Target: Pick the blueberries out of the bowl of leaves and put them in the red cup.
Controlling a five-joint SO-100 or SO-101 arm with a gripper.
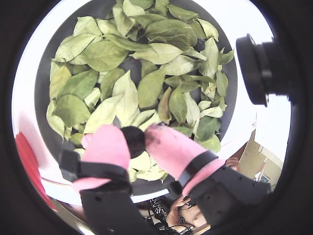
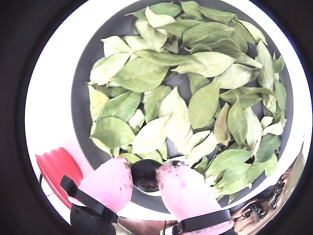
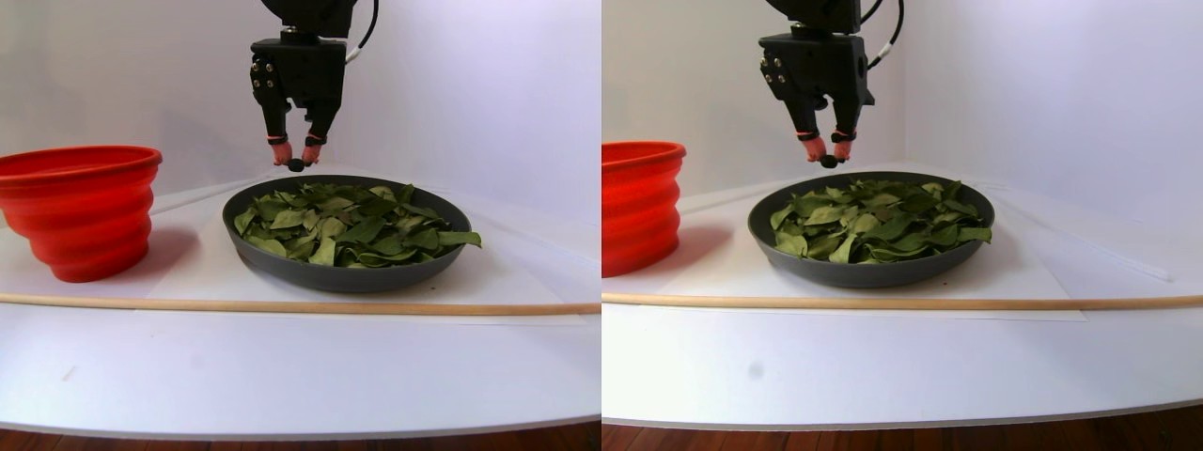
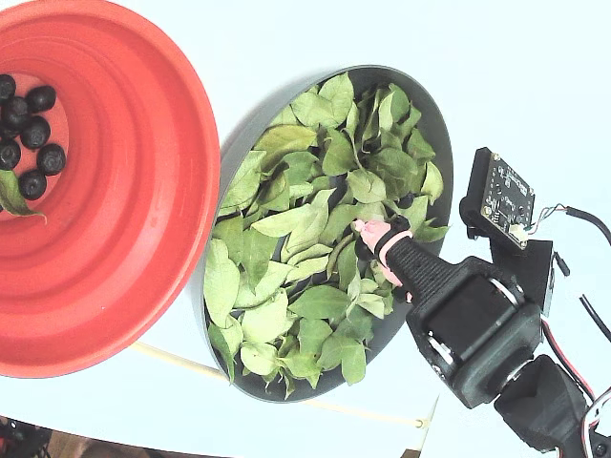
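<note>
Dark blue-black berry: one of the blueberries (image 2: 145, 175) sits pinched between the pink fingertips (image 2: 108, 183), held in the air above the bowl's far rim in the stereo pair view.
Claw: the claw (image 1: 133, 139) is pressed in on that berry from both sides; black bands wrap its pink pads.
Other berries near the bowl: one more dark berry (image 2: 252, 49) peeks out among the leaves by the bowl's edge in a wrist view.
Leaves: the leaves (image 4: 305, 229) fill the bowl, green with some yellowish.
Bowl: the dark grey bowl (image 3: 348, 274) rests on the white bench (image 3: 282, 366).
Red cup: the red cup (image 4: 143, 191) stands just beside the bowl, to its left in the stereo pair view; several berries (image 4: 29, 134) and a leaf lie on its bottom.
Wooden rod: a thin rod (image 3: 282, 305) lies on the bench in front of the bowl.
</note>
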